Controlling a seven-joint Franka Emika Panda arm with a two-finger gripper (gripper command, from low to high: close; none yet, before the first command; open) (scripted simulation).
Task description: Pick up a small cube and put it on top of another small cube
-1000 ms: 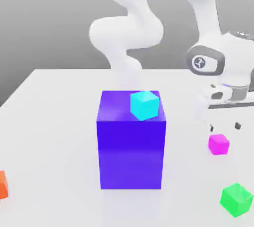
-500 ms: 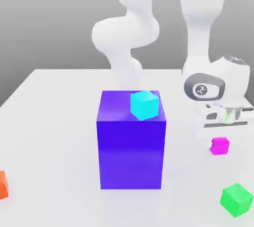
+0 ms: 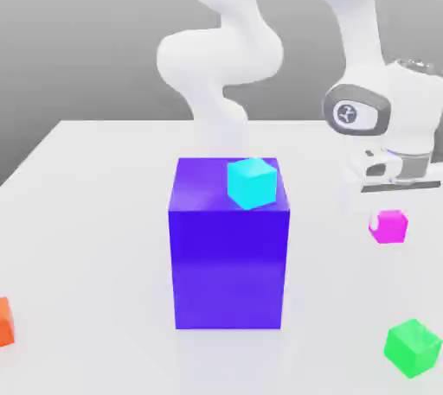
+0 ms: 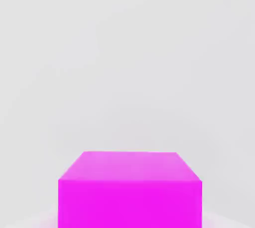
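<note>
The small magenta-pink cube (image 3: 388,226) hangs just under my gripper (image 3: 389,209) at the exterior view's right, lifted a little off the white table (image 3: 95,212). The gripper is shut on it. In the hand view the same cube (image 4: 129,192) sits close up, with bare table beyond it. A small cyan cube (image 3: 252,182) rests on top of the big blue-purple block (image 3: 229,272) in the middle of the table. A small green cube (image 3: 412,347) lies on the table near the front right, below the held cube.
A small orange cube (image 3: 4,321) sits at the exterior view's left edge. The tall blue-purple block stands to the left of my hand. The white arm rises behind the block.
The hand came down over the magenta cube, its fingers shut on it, and it has risen again with the cube off the table.
</note>
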